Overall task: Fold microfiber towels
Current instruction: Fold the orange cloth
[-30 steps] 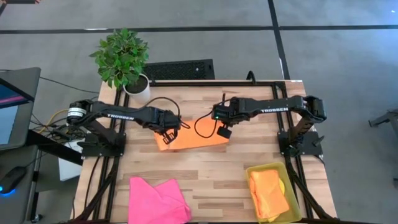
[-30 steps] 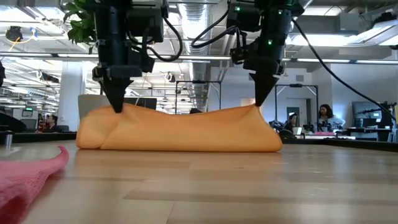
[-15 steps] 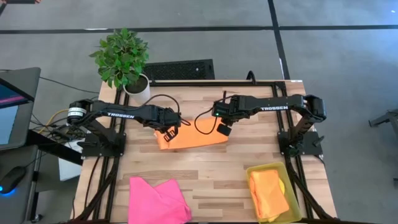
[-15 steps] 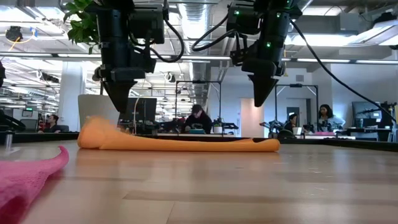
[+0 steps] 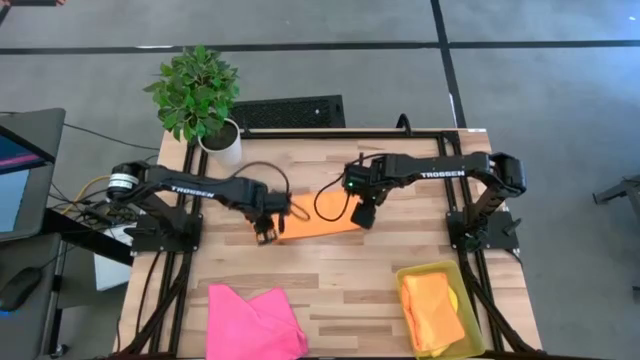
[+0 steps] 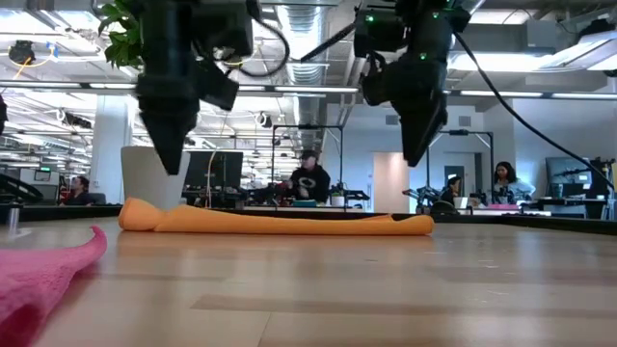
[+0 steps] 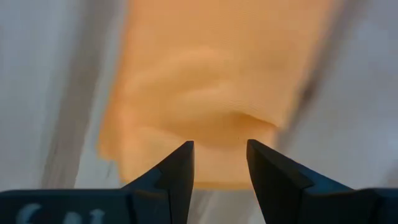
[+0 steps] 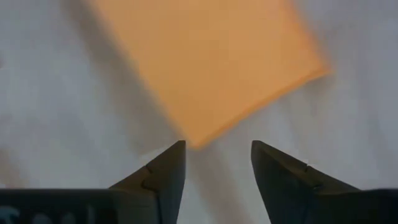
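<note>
- Orange microfiber towel (image 5: 318, 224), folded into a flat strip, lies at centre frame of the high view on the pale wooden counter (image 5: 330, 285).
- Left pincer (image 5: 264, 235) hangs above the strip's left end, fingers parted, holding nothing; right pincer (image 5: 363, 216) hangs over the right corner, likewise parted and empty.
- Hot pink cloth (image 5: 253, 320) waits crumpled at lower left; another orange towel (image 5: 432, 310) sits in the yellow translucent bin (image 5: 408, 275) at lower right.
- Risk: the bulging left end may spring open, or a low pass could drag the fold askew.

"TROSSEN" stands in white on the left arm (image 5: 190, 189) and the right arm (image 5: 440, 174).
</note>
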You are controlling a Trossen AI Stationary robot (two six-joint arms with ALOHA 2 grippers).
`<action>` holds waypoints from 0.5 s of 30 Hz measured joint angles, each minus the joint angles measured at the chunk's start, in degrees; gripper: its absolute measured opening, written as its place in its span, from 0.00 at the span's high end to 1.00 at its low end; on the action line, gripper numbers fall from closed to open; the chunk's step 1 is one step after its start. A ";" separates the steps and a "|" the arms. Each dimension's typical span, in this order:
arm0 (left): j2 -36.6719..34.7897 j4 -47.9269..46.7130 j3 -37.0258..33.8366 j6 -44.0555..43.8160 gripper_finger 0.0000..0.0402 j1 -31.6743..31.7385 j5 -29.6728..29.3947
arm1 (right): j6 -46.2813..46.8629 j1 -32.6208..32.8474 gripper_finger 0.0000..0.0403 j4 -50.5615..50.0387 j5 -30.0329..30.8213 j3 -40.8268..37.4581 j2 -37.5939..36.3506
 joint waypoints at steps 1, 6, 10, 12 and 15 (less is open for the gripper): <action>-0.04 0.05 0.00 2.61 0.65 -1.73 0.09 | -0.45 0.38 0.49 -0.19 -2.04 -0.02 0.00; 0.04 -0.26 0.00 7.93 0.65 -10.66 -1.24 | -3.93 3.92 0.50 0.22 -4.34 -0.02 0.02; 0.08 3.00 -2.36 6.41 0.65 -16.20 -3.56 | -4.01 6.42 0.51 0.45 -4.42 -0.02 0.02; 0.08 5.82 -4.62 5.03 0.65 -18.37 -4.92 | -4.01 7.56 0.52 1.21 -4.32 -0.02 0.02; 0.12 7.79 -6.85 2.03 0.65 -20.49 -9.82 | -3.90 8.98 0.52 2.36 -4.36 -0.02 0.02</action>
